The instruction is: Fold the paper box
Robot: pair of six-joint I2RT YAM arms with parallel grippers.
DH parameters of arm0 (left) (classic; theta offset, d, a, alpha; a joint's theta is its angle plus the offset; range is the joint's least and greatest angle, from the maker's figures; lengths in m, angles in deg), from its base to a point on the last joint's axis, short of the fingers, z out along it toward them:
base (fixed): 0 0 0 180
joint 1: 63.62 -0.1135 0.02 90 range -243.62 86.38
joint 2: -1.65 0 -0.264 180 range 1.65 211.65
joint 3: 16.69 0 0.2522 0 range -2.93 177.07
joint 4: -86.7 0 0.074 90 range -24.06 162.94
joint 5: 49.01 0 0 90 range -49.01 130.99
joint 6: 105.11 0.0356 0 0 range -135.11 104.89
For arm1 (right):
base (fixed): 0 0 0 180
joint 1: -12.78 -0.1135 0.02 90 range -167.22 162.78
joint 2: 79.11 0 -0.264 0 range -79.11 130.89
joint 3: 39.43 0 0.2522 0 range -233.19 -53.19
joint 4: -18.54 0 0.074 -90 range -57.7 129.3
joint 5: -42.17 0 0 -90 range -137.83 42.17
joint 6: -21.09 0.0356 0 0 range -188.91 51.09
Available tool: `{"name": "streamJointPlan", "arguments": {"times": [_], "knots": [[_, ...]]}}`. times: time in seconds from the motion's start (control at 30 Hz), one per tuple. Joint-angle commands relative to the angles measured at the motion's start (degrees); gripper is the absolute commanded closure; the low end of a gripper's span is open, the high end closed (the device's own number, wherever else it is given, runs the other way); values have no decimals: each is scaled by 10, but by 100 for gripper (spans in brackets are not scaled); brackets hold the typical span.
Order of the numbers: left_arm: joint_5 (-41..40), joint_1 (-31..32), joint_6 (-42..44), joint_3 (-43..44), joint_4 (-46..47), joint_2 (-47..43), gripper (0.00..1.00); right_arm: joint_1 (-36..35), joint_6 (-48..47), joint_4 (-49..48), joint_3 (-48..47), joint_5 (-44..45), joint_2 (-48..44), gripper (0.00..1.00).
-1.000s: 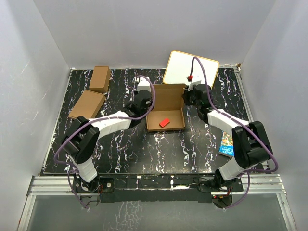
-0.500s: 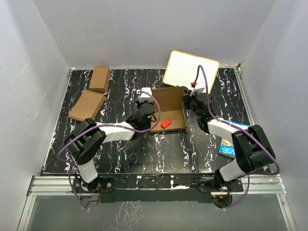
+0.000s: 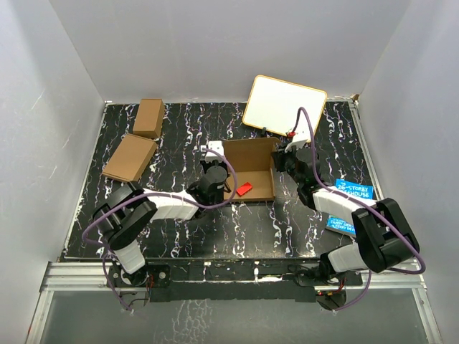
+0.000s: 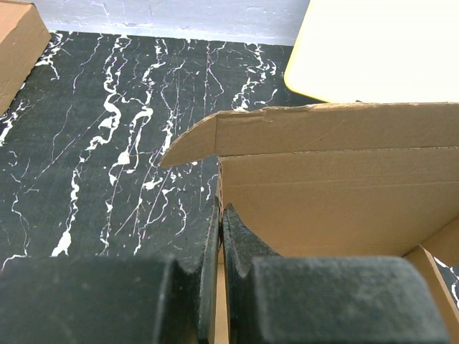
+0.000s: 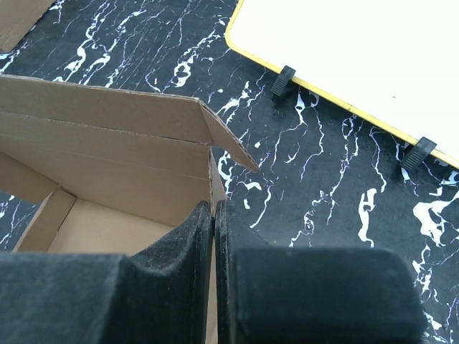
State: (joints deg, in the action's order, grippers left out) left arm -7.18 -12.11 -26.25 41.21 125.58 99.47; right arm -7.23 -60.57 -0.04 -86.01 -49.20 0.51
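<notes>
Pulled paper box (image 3: 252,159) nearer the bases, lid (image 4: 323,129) still upright. Pinching the lid's side edges with left gripper (image 4: 220,213) and right gripper (image 5: 214,206), one each.

Both arms (image 3: 168,203) show white links, black joints (image 3: 129,215), looping purple cables (image 3: 84,233) and black foam-padded pincer fingers (image 4: 100,301).

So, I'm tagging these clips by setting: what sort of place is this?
Probably a lab test booth: plain white walls enclose a black marbled table, with the left arm and right arm bolted to a metal rail.
</notes>
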Motion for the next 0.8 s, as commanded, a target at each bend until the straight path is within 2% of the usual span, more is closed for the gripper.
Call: {"name": "streamJointPlan", "arguments": {"times": [0.0, 0.47, 0.6, 0.77], "knots": [[19, 36, -16, -16, 12, -23, 100, -26, 35, -34, -1, -41, -26, 91], [-6, 63, -24, -62, 24, -49, 100, -42, 26, 36, 25, -35, -64, 91], [-9, 63, 3, -61, 47, -44, 100, -49, 3, -6, 21, -19, -55, 92], [-12, 53, 78, -42, 104, -21, 100, -52, -32, -82, -2, 1, -22, 92]]}}
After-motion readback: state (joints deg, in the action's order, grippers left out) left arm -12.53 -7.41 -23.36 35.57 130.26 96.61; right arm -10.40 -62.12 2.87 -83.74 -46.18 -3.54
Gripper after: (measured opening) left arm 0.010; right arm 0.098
